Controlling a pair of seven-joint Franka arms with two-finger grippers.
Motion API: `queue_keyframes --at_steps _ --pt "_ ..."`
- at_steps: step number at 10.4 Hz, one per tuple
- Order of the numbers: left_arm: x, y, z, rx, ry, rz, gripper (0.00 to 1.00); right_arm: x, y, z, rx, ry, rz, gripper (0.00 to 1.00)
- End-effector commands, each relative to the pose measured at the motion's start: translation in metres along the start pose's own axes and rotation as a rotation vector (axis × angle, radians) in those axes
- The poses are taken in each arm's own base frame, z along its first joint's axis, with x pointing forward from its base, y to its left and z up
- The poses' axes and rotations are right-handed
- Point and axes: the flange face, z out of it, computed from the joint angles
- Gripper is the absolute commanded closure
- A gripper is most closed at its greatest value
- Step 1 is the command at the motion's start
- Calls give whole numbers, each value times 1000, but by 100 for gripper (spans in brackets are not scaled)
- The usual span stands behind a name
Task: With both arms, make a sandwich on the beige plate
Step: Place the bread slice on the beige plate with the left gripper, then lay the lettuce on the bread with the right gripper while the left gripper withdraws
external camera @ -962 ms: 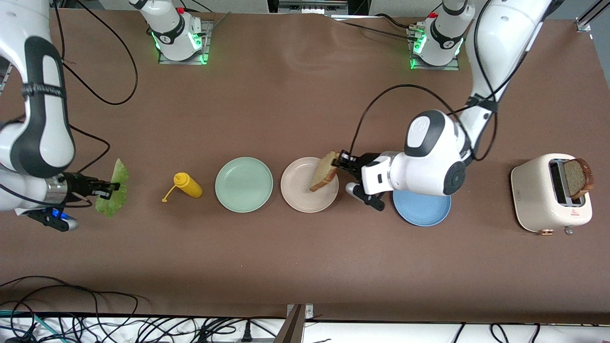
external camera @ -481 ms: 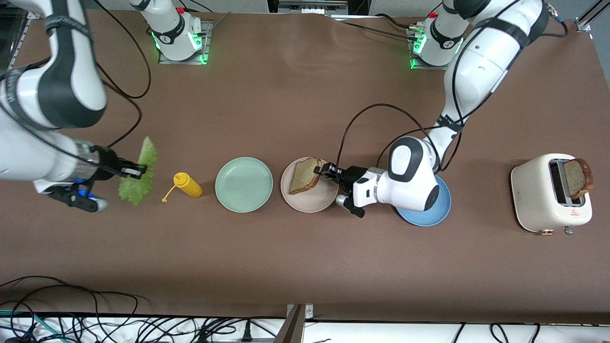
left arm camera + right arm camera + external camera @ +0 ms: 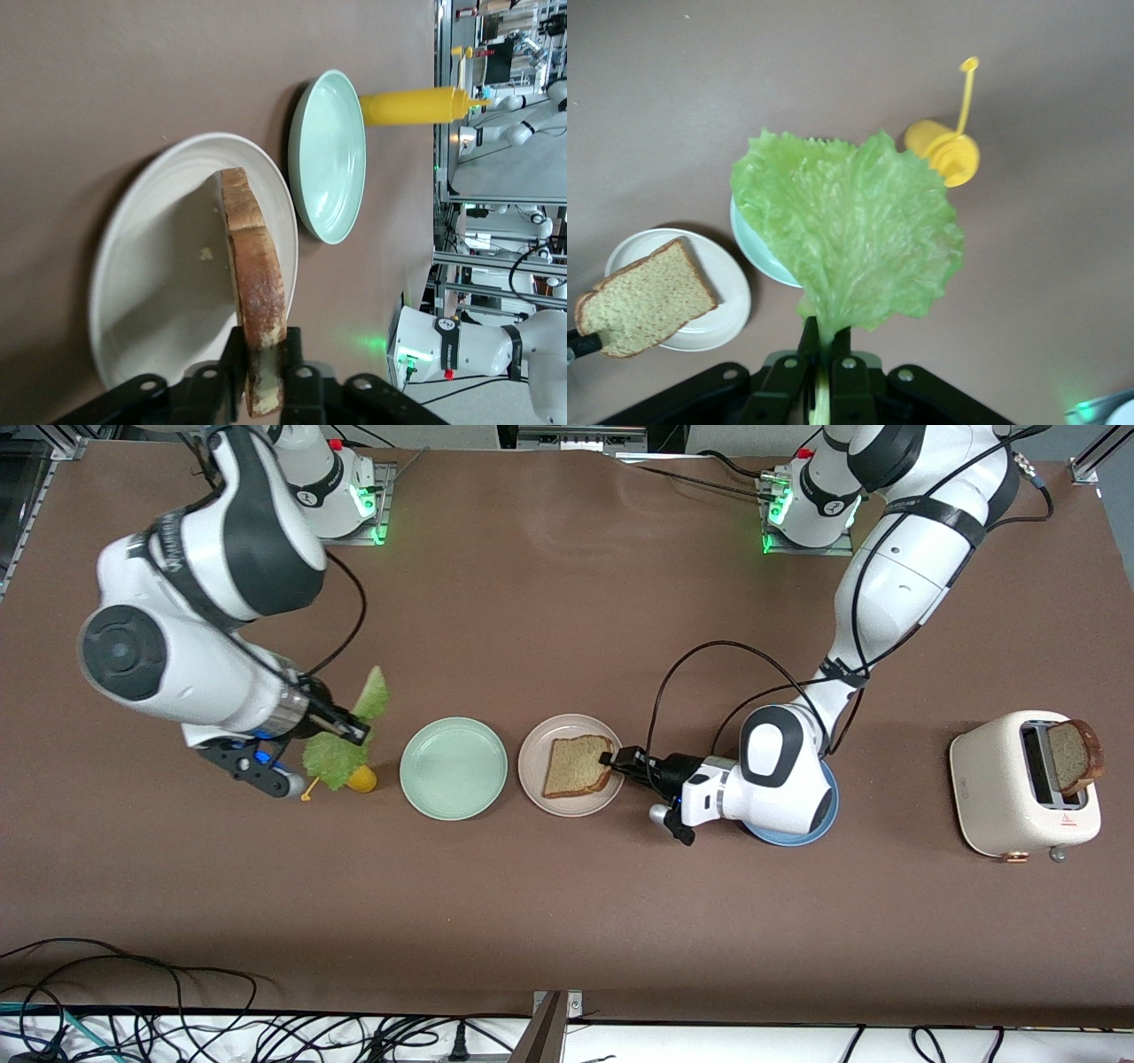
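A brown toast slice (image 3: 578, 766) (image 3: 257, 274) is just above the beige plate (image 3: 532, 755) (image 3: 168, 292). My left gripper (image 3: 613, 760) (image 3: 263, 354) sits low at the plate's rim toward the left arm's end, opening at the slice's edge. My right gripper (image 3: 358, 733) (image 3: 828, 341) is shut on the stem of a ruffled green lettuce leaf (image 3: 340, 755) (image 3: 850, 230), which hangs over the yellow mustard bottle (image 3: 361, 780) (image 3: 948, 150). A second toast slice (image 3: 1076, 756) stands in the cream toaster (image 3: 1001, 779).
A mint-green plate (image 3: 454, 768) (image 3: 328, 159) lies between the mustard bottle and the beige plate. A blue plate (image 3: 791, 835) lies mostly under the left arm's wrist. The toaster stands at the left arm's end of the table. Cables run along the front edge.
The left arm lowered the tilted toast slice until it was just above the beige plate. The right arm carried the lettuce from its end of the table to over the mustard bottle.
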Motion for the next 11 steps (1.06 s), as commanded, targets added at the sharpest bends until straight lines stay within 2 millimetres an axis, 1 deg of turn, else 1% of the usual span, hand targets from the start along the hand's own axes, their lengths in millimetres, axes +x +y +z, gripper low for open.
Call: queue_keyframes --at_steps 1,3,4,5,6,7,9,10,11 --pt "2 -6 -42 30 3 45 0 -11 -25 14 10 28 52 100" --pt "2 -12 -61 77 5 59 0 -17 -44 33 20 40 92 100" --pt "2 -12 -76 121 5 74 0 -21 -53 41 31 48 111 100" --pt "2 -6 -95 192 -5 108 0 -23 -63 52 43 59 133 100" --pt "2 3 -109 262 -16 113 0 -25 -74 62 62 69 150 100" --pt "1 1 -138 340 -2 83 0 -29 -84 72 83 84 171 100" --pt "1 18 -171 489 5 58 0 -40 -110 93 143 115 226 100" --pt "0 28 -188 571 17 25 0 -39 -117 99 175 127 256 100" --pt "-1 56 -209 685 47 -6 0 -45 -125 111 180 128 266 100"
